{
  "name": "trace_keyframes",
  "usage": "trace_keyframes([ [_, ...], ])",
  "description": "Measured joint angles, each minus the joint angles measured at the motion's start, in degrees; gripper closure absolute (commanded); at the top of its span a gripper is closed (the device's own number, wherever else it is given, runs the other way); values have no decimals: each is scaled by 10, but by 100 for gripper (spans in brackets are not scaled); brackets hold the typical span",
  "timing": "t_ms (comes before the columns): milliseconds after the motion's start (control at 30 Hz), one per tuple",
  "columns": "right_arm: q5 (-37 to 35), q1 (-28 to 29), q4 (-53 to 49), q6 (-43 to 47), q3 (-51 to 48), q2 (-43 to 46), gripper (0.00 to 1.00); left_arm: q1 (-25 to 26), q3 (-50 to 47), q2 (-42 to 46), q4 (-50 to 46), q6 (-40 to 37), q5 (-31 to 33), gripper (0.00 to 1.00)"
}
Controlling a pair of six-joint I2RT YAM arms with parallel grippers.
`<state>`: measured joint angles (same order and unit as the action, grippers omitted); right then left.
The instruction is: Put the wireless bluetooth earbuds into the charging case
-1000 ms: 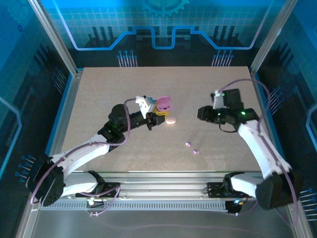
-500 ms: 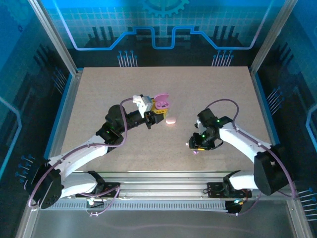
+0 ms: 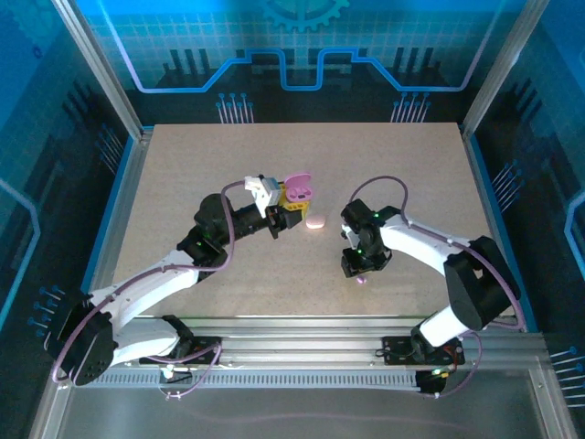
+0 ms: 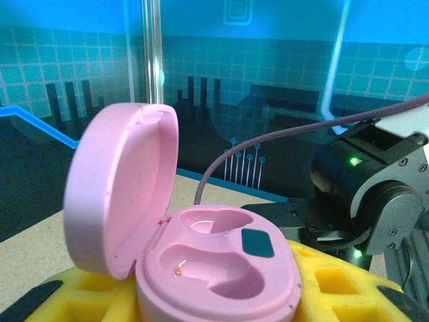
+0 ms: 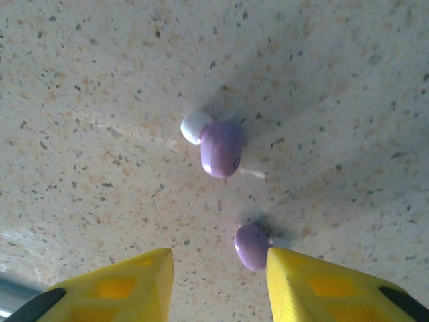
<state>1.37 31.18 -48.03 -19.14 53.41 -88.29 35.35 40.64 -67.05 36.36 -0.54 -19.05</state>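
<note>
The pink charging case [image 4: 221,268] sits lid-up between the yellow fingers of my left gripper [image 4: 216,298], which is shut on it; both wells are empty. From above, the case [image 3: 300,187] is held left of the table's centre by my left gripper [image 3: 291,201]. Two lilac earbuds lie on the speckled table. One earbud [image 5: 221,149] has a white tip and lies further ahead. The other earbud [image 5: 252,245] lies right beside the inner edge of the right finger [image 5: 315,282]. My right gripper [image 5: 218,272] hangs open low over them, and it [image 3: 357,267] covers one earbud from above, with the other earbud [image 3: 363,281] at its near side.
A pale pink oval pebble-like piece [image 3: 315,222] lies on the table just right of the held case. The table [image 3: 183,165] is walled by metal frame posts and blue panels. The right arm's cable loops above its wrist [image 3: 375,197].
The right arm has swung in from the back right towards the front centre and come down over the two earbuds. The left arm holds the case almost still.
</note>
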Motion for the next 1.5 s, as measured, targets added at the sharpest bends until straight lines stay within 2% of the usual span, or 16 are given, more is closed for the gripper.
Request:
trace_keyframes([
  [400, -11, 0, 0, 15, 6, -52, 64, 0, -4, 2, 0, 5, 0, 61],
  [600, -12, 1, -5, 16, 7, -67, 69, 0, -4, 2, 0, 6, 0, 61],
  [667, -12, 1, -8, 16, 7, -67, 73, 0, -4, 2, 0, 6, 0, 60],
  [1000, -19, 1, -21, 13, 7, -76, 70, 0, -4, 2, 0, 6, 0, 61],
  [1500, -19, 0, -23, 3, 7, -69, 79, 0, -4, 2, 0, 7, 0, 60],
])
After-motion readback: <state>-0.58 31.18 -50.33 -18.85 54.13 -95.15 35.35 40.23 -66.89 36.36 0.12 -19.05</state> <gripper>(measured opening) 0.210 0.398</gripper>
